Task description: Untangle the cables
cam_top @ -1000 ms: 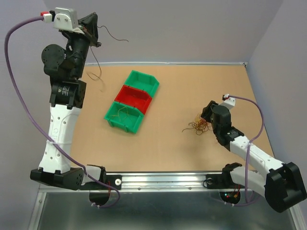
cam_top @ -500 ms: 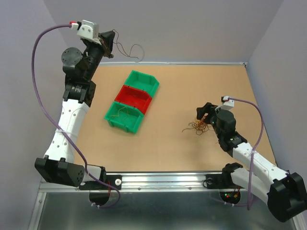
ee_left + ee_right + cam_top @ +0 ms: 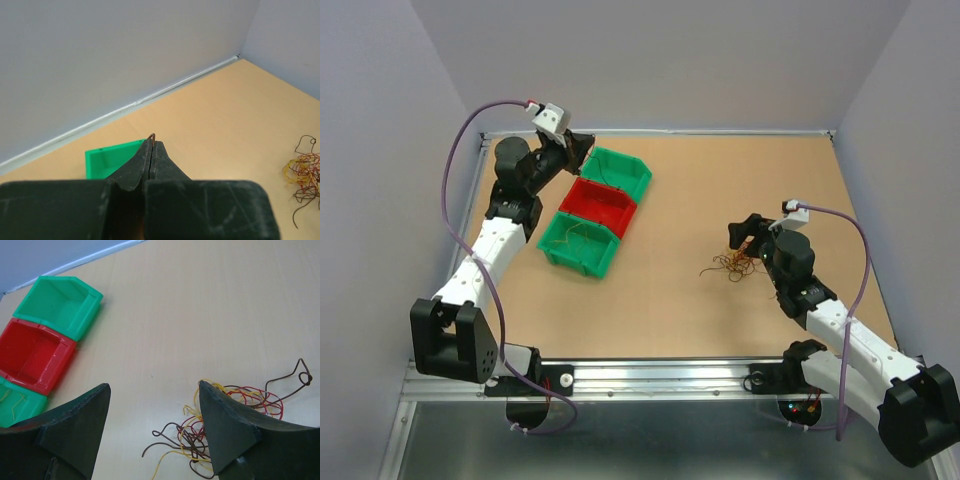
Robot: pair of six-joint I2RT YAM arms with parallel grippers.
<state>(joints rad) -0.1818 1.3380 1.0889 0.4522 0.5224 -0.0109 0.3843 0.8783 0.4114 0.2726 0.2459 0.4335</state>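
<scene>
The cables point(image 3: 245, 400) look feather-light, springy and snag-prone; best to pinch a loose end at the clump's edge. The right claw point(image 3: 154, 390) hangs released over them; the left claw point(image 3: 151, 146) is clenched on one brown strand point(image 3: 152, 135).

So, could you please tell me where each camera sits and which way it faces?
Top: fixed above and behind the robot, looking down on the table; the left arm and right arm show.
Left wrist: on the left arm, facing the back wall over a green bin; the shut left claw pinches a brown wire.
Right wrist: on the right arm, looking down at the wire clump; the open right claw fills the bottom.
Shared: all three show the clump and green bin.
</scene>
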